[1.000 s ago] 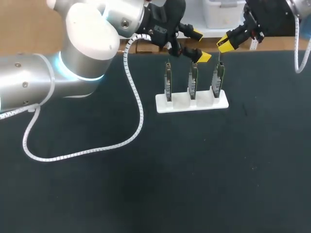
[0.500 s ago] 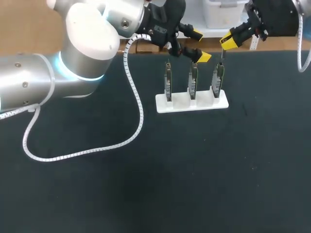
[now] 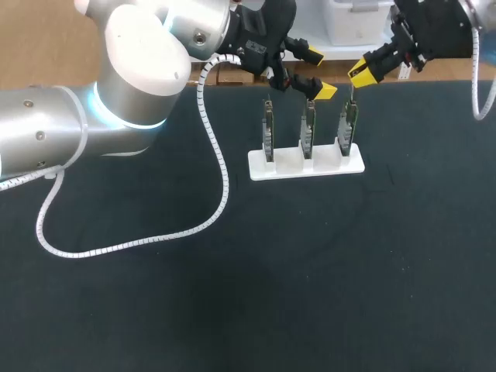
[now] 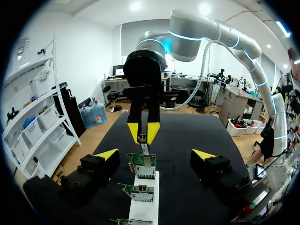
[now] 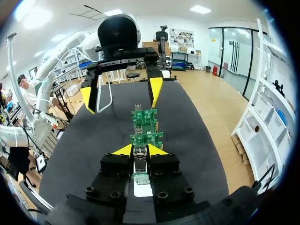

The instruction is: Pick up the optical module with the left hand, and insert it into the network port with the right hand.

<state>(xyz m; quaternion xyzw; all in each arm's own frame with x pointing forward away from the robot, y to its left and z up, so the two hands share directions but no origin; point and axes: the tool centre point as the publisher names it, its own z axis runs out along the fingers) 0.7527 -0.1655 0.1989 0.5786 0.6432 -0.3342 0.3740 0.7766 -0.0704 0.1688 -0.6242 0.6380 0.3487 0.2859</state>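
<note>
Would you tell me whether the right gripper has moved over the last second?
Yes, slightly. Since half a second ago the right gripper has shifted a little sideways above the top edge of the rightmost card.

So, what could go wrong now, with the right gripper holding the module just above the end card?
The optical module, pinched in the right gripper, sits just above the end card. If it is not lined up with the port, pushing may jam it or tilt the card in its white holder. Also, the open left gripper hangs close by, over the middle card, so the two grippers might bump.
</note>
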